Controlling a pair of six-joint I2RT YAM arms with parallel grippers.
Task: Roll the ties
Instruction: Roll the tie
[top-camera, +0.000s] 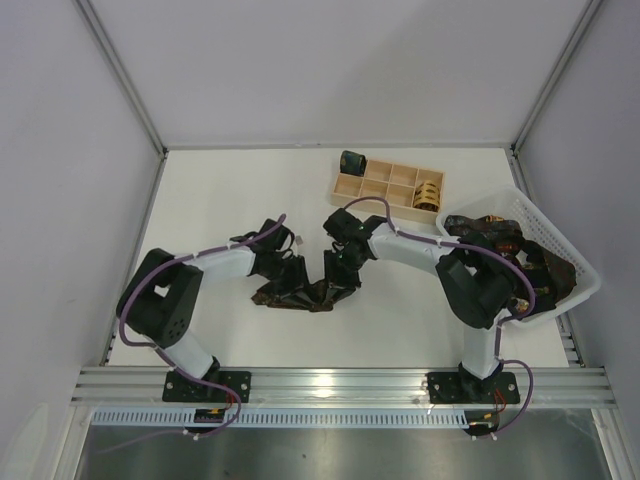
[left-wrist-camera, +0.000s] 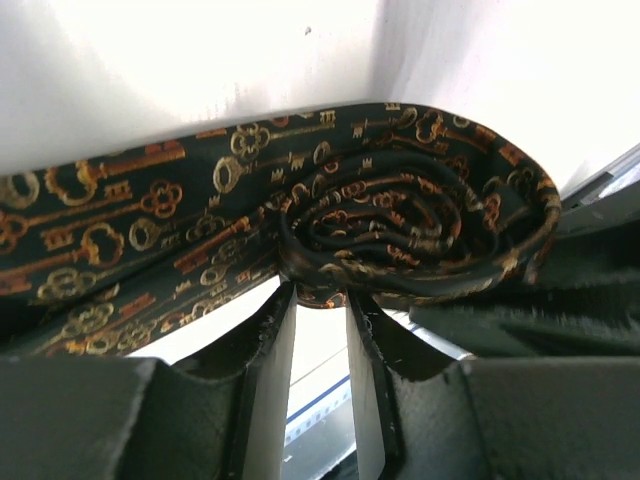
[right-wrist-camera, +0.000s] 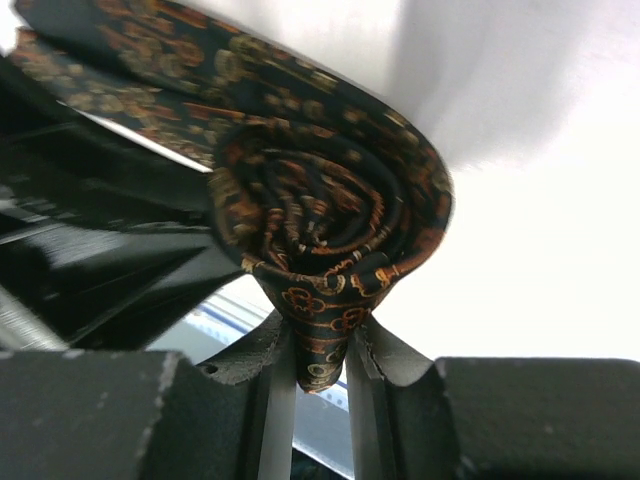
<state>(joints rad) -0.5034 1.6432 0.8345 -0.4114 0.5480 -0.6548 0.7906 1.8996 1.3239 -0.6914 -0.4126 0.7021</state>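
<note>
Dark cloth printed with gold and rust keys: the tie (top-camera: 300, 293), lying on the white surface (top-camera: 220, 200) between the two arms, near the front middle. Partly rolled, with a tight coil at one end and a flat length trailing off to the left in the left wrist view.

Held from both sides. At the left gripper (left-wrist-camera: 320, 335), jaws set close with only a narrow slot between, tips nipping the coil's lower rim. At the right gripper (right-wrist-camera: 322, 360), jaws likewise near together, clamping a folded flap of the same tie hanging down from the coil between the fingers (right-wrist-camera: 275, 380). From above, both grippers low over the tie, tips nearly meeting.

Farther back and to the right, a pale wooden tray (top-camera: 392, 186) of compartments. Holds a tan-gold rolled tie (top-camera: 428, 193) in a compartment at its right end. Also a dark green rolled tie (top-camera: 352, 161) at its far left corner; hard to tell whether inside the corner cell or just beside it. Close by the tray's right end, a white mesh basket (top-camera: 510, 205), heaped with more dark ties (top-camera: 505, 250).
</note>
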